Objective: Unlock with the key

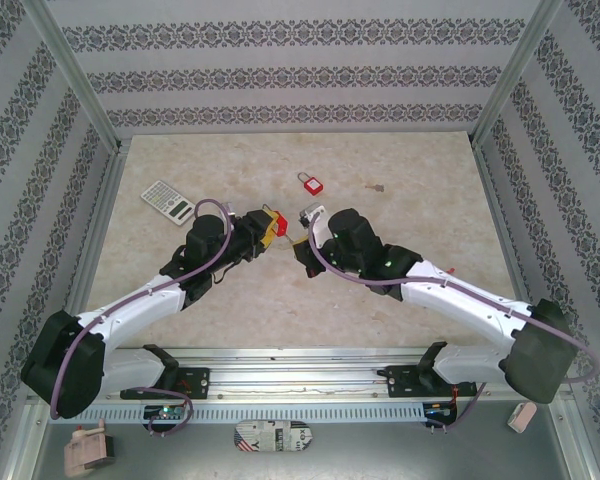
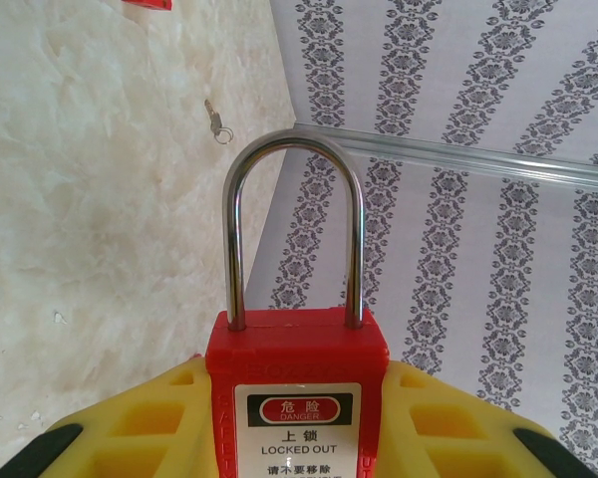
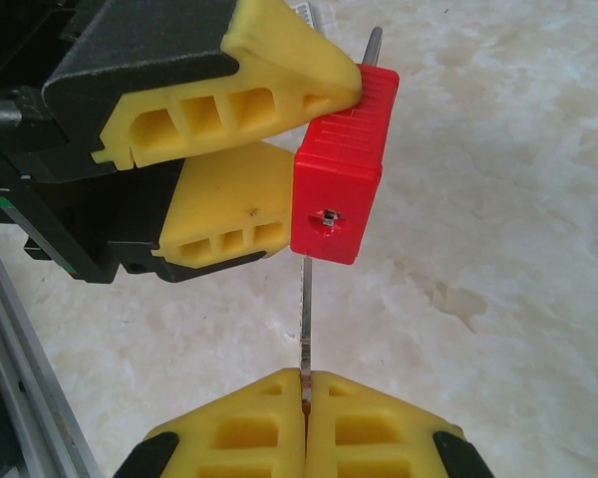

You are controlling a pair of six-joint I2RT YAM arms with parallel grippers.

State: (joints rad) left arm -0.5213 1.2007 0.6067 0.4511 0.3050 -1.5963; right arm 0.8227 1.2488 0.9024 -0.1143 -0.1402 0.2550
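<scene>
Red padlock (image 3: 339,169) (steel shackle (image 2: 235,239)), key (image 3: 304,319) alongside

White walls (image 1: 300,70) with grey bands of floral pattern close in three sides. The bands run level at the back and slant on the side panels. Bare metal posts (image 1: 78,75) stand at the back corners. The desk (image 1: 410,200) has a pale beige, marbled top, with a metal rail (image 1: 300,360) along its near edge. Light is even, shadows faint.
</scene>
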